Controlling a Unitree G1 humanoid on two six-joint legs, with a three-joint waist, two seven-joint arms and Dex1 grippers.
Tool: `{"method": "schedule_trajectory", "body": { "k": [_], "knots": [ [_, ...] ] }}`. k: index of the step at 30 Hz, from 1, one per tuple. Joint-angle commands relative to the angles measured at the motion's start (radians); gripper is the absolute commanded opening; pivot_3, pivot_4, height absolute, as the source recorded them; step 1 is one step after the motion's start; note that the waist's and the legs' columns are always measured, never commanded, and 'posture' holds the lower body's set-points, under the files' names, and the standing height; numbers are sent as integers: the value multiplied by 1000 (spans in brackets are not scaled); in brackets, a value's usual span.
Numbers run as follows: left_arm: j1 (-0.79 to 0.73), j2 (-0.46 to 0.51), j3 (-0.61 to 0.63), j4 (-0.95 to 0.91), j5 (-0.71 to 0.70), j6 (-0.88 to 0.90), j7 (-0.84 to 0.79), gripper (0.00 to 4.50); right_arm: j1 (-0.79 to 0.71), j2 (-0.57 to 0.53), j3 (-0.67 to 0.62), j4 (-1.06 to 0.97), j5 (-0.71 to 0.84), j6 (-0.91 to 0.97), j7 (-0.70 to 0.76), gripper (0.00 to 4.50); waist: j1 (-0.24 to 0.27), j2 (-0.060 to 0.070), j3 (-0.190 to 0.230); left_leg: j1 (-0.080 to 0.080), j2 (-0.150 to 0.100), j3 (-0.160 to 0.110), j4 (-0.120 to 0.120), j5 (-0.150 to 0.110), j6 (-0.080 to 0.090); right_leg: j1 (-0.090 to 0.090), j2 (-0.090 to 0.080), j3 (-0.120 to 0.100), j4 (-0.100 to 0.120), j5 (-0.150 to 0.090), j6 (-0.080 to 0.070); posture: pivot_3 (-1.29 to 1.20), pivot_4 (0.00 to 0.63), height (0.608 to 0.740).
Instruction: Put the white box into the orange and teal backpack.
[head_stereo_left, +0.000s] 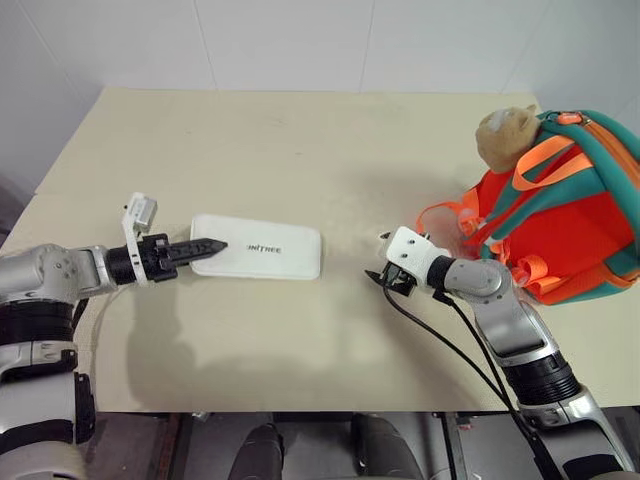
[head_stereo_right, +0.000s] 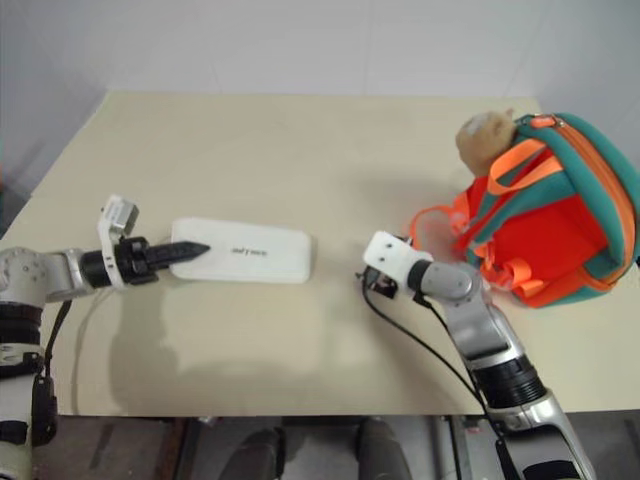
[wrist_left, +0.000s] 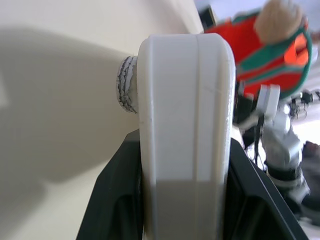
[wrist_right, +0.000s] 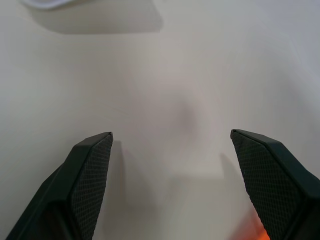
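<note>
Two tools share the job, and the gap between them is what matters. The left tool (head_stereo_left: 208, 246) has its black fingers clamped on the near-left short end of the white box (head_stereo_left: 262, 253), which lies flat, low over the tabletop (head_stereo_left: 300, 150) or resting on it, I cannot tell which; its long axis runs crosswise, pointing from the left arm toward the right side. The orange and teal backpack (head_stereo_left: 570, 215) sits at the far right edge, well apart from the box, teal top and plush toy (head_stereo_left: 505, 135) turned toward the rear. The right tool (wrist_right: 172, 150) hangs released, jaws spread wide with nothing between them, just beside the backpack's loose orange straps and between bag and box. So the box must travel lengthwise to the right, and the right arm is much the nearer one to hold the bag's mouth.
</note>
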Motion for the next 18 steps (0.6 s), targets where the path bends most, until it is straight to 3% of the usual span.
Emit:
{"method": "schedule_trajectory", "body": {
  "k": [1, 5, 10, 18],
  "knots": [
    [-44, -32, 126, -17, -74, 60, 63, 1389, -10, 23, -85, -50, 0, 28, -106, 4500, -1, 0, 0, 0, 0, 1, 0, 0, -1, 0, 0, 0, 0, 0, 0, 0, 150, 740],
    [-59, -99, 245, -48, -135, 138, 152, 1389, -12, 100, -204, -104, 38, 31, -246, 4500, 2, 0, 0, -4, 0, 1, 0, 1, -2, -4, -1, 0, 0, 0, 0, 0, 150, 740],
    [-47, -188, 346, -98, -193, 191, 251, 1388, 61, 218, -373, -254, 213, 130, -295, 4500, 2, 0, 0, -4, 0, 1, -1, 1, -3, -7, -1, 0, 2, 0, 0, 0, 150, 740],
    [-16, -253, 390, -108, -216, 224, 326, 1388, 302, 119, -590, -439, 410, 204, -207, 4500, 5, 0, 0, -5, -1, 3, 0, 1, -3, -7, -2, 0, 2, 0, 0, 0, 150, 740]
  ]
}}
